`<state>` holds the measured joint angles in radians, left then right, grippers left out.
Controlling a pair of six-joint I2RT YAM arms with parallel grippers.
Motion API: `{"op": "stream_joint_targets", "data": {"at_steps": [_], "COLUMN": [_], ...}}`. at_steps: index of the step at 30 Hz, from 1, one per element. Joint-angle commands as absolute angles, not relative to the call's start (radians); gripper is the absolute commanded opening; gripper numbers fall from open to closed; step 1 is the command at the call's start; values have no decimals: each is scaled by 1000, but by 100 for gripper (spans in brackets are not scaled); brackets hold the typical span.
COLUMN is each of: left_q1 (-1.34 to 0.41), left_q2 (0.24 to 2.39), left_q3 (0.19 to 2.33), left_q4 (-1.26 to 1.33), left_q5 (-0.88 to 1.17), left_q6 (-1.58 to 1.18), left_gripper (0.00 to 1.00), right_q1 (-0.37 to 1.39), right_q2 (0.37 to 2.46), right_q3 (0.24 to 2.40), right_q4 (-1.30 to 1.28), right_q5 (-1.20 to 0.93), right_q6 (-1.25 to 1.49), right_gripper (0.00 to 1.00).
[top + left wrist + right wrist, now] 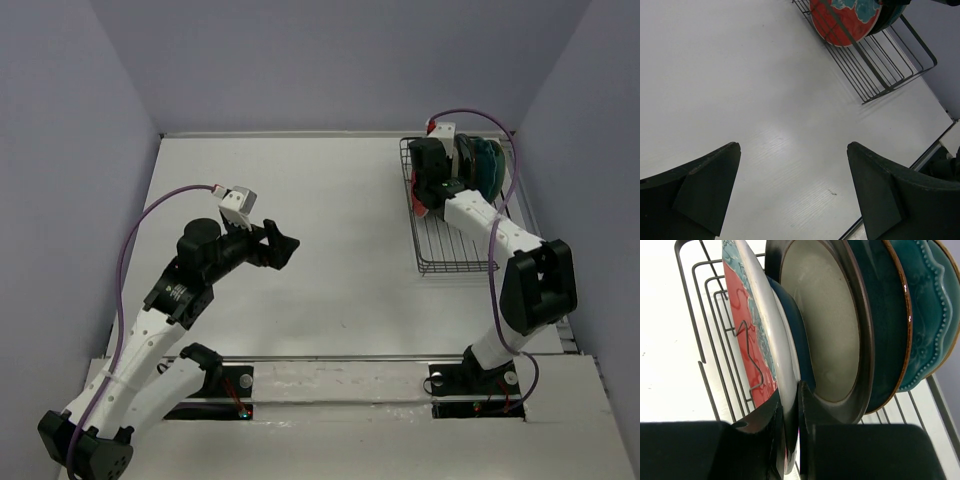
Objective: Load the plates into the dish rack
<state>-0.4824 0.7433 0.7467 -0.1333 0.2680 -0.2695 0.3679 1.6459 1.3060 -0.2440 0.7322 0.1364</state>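
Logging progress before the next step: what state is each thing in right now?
left gripper: open, empty, over the table.
right gripper: shut on the red-patterned plate's rim.
red-patterned plate: on edge in the rack, gripped.
cream plate: on edge in the rack.
dark teal plate: on edge in the rack.
scalloped teal plate: on edge, next to last in the row.
dish rack: partly loaded.
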Motion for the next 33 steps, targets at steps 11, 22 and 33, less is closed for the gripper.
{"op": "stream_joint_targets", "data": {"at_steps": [11, 22, 33], "left_q1": [-476, -454, -436], "left_q2": [758, 790, 708], "left_q3": [779, 782, 767], "left_q4": [-97, -100, -60], "left_q5": [229, 195, 130], "left_q6": [-259, -261, -268], "left_gripper": [99, 99, 99], "right_q1": [321, 321, 321], "right_q2": [1626, 1425, 946], "right_q3": [1289, 1328, 1054], "right_q4": [-198, -213, -129], "right_q5": [681, 557, -30], "right_q6": [365, 273, 364], "right_gripper": [44, 75, 100]}}
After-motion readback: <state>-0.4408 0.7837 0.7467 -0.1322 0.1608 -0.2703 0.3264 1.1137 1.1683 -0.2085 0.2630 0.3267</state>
